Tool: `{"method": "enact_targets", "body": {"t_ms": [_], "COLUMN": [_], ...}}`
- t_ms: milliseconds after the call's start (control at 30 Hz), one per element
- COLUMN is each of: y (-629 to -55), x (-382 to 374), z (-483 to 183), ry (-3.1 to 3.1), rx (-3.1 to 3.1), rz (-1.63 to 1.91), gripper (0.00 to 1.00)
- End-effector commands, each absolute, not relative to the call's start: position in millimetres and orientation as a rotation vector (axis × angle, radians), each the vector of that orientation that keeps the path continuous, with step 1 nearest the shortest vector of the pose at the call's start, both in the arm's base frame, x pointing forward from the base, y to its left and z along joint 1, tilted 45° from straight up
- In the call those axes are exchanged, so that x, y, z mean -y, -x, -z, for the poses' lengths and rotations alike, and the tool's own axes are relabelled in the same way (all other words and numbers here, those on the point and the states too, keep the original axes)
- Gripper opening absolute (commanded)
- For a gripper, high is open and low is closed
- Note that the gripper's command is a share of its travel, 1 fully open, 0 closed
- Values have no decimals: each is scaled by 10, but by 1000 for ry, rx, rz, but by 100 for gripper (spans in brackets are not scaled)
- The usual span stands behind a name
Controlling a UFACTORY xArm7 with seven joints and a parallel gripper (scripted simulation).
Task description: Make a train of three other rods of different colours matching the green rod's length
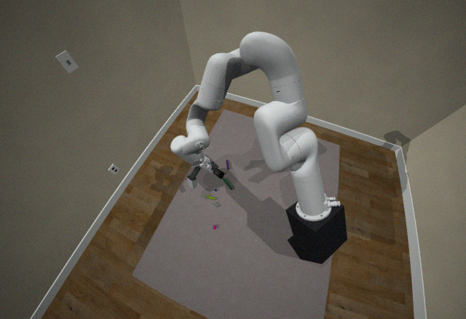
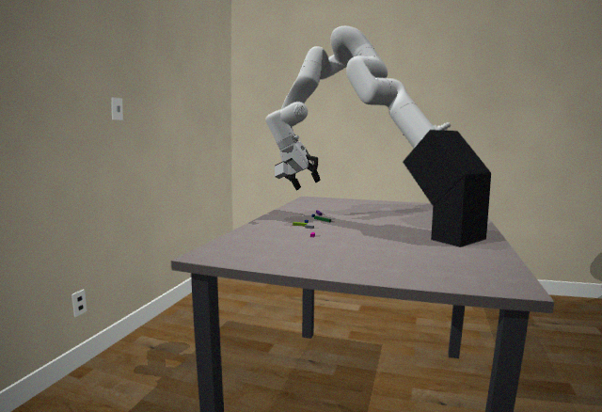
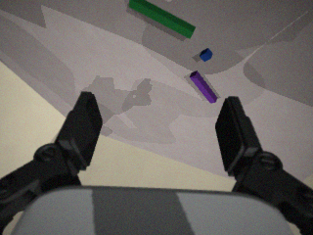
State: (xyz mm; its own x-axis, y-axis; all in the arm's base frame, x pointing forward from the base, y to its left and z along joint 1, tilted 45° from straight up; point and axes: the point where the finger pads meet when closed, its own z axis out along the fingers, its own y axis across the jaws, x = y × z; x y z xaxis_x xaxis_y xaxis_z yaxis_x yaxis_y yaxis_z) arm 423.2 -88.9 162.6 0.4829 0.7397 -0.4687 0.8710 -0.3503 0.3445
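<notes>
Above the desk, claw wide open, empty; purple rod looks small, stiff, light: pinch mid-length across its sides.

There are six little rods on one gray table: one green rod, one purple rod, one blue rod, one lime rod, one grey rod and one magenta rod. There is one white robot arm with one gripper, and the gripper has two black fingers. The arm stands on one black block, and the table shows four dark legs.
</notes>
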Motion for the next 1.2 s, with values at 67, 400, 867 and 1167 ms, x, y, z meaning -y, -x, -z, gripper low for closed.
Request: {"method": "enact_targets", "body": {"t_ms": [67, 400, 867, 1167], "y": [-4285, -4306, -4355, -4360], "x": [900, 902, 882, 878], "z": [-1540, -1494, -1365, -1351], "ry": [-2019, -1943, -1730, -1708], "rx": [-1475, -1544, -1718, -1735], "rz": [355, 377, 433, 439], "gripper": [100, 100, 100, 100]}}
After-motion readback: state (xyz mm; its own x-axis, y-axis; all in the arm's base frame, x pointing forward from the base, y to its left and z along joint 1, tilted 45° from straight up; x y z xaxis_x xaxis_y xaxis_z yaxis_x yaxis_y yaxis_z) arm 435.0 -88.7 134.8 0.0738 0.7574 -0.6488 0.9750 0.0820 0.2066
